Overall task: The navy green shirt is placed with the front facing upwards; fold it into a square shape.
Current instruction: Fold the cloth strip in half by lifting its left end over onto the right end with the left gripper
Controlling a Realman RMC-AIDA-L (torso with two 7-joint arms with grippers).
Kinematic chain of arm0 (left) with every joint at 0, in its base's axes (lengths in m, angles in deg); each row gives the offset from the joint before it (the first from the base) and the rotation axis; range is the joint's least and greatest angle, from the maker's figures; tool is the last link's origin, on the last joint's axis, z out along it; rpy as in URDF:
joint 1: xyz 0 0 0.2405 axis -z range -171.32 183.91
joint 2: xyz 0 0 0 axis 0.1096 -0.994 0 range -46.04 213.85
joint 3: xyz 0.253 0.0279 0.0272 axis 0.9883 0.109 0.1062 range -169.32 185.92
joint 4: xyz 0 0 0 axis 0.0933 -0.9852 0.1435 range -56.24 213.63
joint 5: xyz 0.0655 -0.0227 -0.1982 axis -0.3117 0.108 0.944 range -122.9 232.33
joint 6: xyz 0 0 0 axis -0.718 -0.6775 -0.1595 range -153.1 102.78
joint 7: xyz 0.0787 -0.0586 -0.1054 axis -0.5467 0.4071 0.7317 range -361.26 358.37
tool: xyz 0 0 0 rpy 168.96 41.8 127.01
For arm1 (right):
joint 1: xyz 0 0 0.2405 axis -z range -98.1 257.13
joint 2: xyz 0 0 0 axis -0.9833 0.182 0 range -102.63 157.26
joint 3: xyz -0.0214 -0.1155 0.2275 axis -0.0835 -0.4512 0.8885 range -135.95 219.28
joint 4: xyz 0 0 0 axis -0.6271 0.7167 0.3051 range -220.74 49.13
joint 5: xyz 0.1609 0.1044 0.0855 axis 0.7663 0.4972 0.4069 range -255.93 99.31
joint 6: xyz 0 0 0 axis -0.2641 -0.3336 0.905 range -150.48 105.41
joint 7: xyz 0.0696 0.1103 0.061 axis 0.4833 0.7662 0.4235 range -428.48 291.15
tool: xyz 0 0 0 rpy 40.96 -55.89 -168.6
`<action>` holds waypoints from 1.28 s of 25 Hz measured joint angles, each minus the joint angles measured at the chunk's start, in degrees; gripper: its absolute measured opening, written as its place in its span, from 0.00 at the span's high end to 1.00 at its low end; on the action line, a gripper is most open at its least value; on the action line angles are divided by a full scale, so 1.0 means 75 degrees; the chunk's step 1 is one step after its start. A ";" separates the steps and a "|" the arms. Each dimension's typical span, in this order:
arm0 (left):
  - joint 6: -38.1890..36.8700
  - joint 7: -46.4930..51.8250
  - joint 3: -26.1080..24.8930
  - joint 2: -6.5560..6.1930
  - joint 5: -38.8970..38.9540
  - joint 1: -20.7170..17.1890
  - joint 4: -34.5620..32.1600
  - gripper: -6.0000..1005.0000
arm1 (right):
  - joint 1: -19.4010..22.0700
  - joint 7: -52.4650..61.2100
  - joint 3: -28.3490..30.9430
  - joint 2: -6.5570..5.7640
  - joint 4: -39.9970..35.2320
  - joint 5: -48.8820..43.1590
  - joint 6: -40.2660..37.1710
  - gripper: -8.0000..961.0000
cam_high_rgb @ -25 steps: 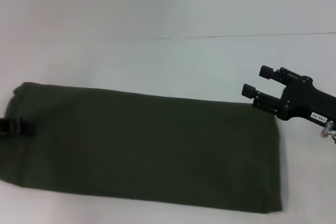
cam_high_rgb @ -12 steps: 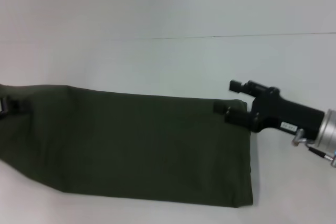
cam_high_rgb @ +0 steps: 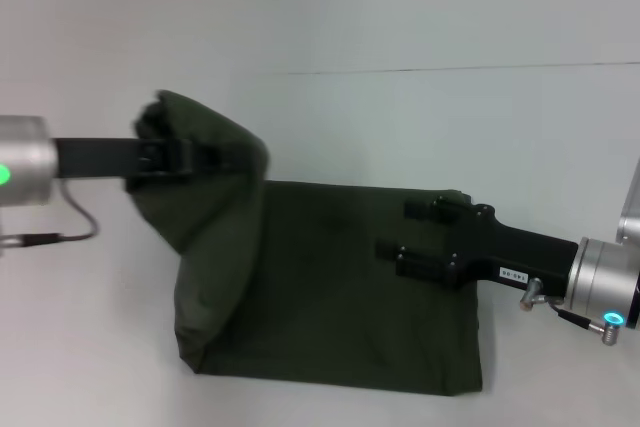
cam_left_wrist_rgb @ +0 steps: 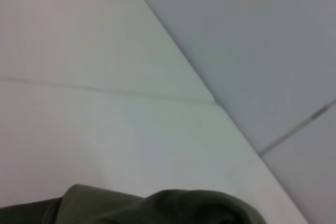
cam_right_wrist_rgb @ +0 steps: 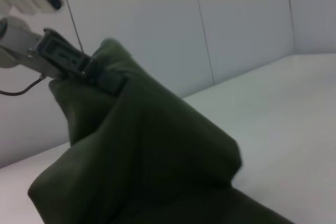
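shirt [cam_high_rgb: 340, 287] olive cloth, L end lifted | L gripper [cam_high_rgb: 185, 155] pinching it | R gripper [cam_high_rgb: 405, 229] spread, over cloth

plain dark olive-green shirt [cam_high_rgb: 340, 297] on a white table [cam_high_rgb: 400, 117], black grippers on silver wrists.

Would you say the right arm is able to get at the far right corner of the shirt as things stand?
Probably yes: the right gripper already lies over the navy green shirt beside that corner, and nothing stands between them.
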State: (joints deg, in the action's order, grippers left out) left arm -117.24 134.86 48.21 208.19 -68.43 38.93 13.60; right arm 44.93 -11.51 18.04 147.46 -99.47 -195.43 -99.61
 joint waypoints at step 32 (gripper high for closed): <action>0.2922 0.0185 0.3652 0.0026 0.1364 0.0374 0.2109 0.80 | 0.0807 0.0079 0.0736 -0.0071 -0.0523 0.0124 -0.0098 0.17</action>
State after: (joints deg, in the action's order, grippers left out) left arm -95.32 136.25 75.60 208.39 -58.20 41.74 29.42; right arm 50.98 -10.92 23.56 146.93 -103.39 -194.50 -100.35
